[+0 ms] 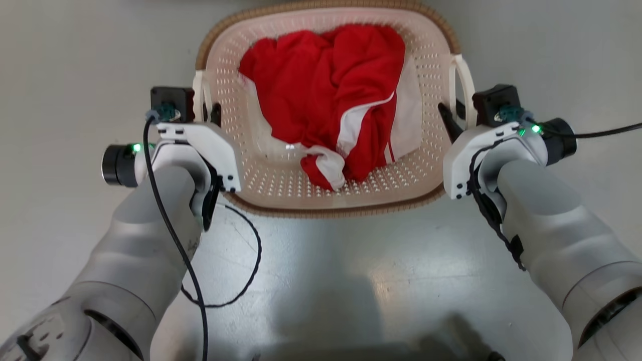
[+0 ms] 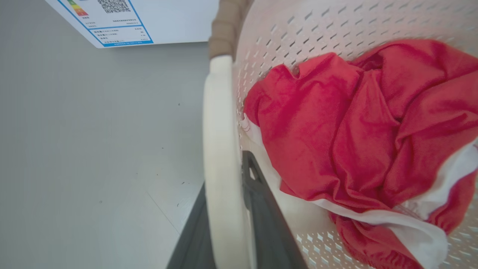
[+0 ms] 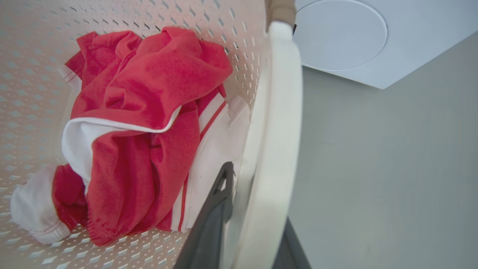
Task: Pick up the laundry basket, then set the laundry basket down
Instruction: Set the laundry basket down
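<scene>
- We see one printed label (image 2: 112, 22) with a blue border on the white appliance panel (image 2: 179, 22) at the top of the left wrist view.
- We make out a QR code (image 2: 114, 5) at its upper edge, cut off by the frame.
- Beside it we see coloured energy-rating arrows (image 2: 78, 8).
- Below them we find boxed rows of small print, too small to read.

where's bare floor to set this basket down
Bare floor lies left of the left gripper and right of the right gripper; between the forearms too, bar a looped black cable. Crowded beyond the laundry basket: the washing machine.
</scene>
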Tool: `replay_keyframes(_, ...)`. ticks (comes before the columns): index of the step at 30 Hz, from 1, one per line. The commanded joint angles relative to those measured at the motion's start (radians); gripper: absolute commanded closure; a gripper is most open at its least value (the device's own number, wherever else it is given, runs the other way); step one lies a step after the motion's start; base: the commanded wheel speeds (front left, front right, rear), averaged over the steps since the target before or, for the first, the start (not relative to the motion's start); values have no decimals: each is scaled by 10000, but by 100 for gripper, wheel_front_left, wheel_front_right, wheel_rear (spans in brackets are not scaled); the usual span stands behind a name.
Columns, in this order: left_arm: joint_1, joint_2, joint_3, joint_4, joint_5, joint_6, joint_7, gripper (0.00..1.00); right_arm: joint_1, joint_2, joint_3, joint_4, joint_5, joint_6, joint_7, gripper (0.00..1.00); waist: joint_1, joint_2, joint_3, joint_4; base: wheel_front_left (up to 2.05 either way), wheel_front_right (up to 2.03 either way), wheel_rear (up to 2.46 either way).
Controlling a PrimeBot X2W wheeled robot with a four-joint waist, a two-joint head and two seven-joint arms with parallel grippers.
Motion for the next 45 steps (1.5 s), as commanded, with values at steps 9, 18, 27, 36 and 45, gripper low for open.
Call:
replay_keyframes(9, -537, 214, 709, -912, 877, 383, -61, 100, 35, 381, -460, -153, -669, 192, -314, 100, -1, 0, 1062, 103, 0, 0, 0)
replay_keyframes(18, -512, 225, 1186, -1090, 1389, 427, -62, 100, -59, 389, -1151, -141, -1101, 192, -318, 100, -1, 0, 1415, 167, 0, 0, 0)
replay_keyframes(27, -569, 147, 1424, -849, 1783, 268, -62, 100, 163, 392, -1437, -220, -1238, 192, -319, 100, -1, 0, 1555, 110, 0, 0, 0)
replay_keyframes(36, -602, 101, 1569, -645, 1989, 164, -62, 100, 300, 393, -1391, -347, -1139, 192, -309, 100, -1, 0, 1599, 40, 0, 0, 0)
replay_keyframes(45, -608, 40, 1748, -433, 2098, 148, -62, 0, 256, 393, -1548, -286, -1034, 192, -252, 0, -1, 0, 1643, -8, 0, 0, 0)
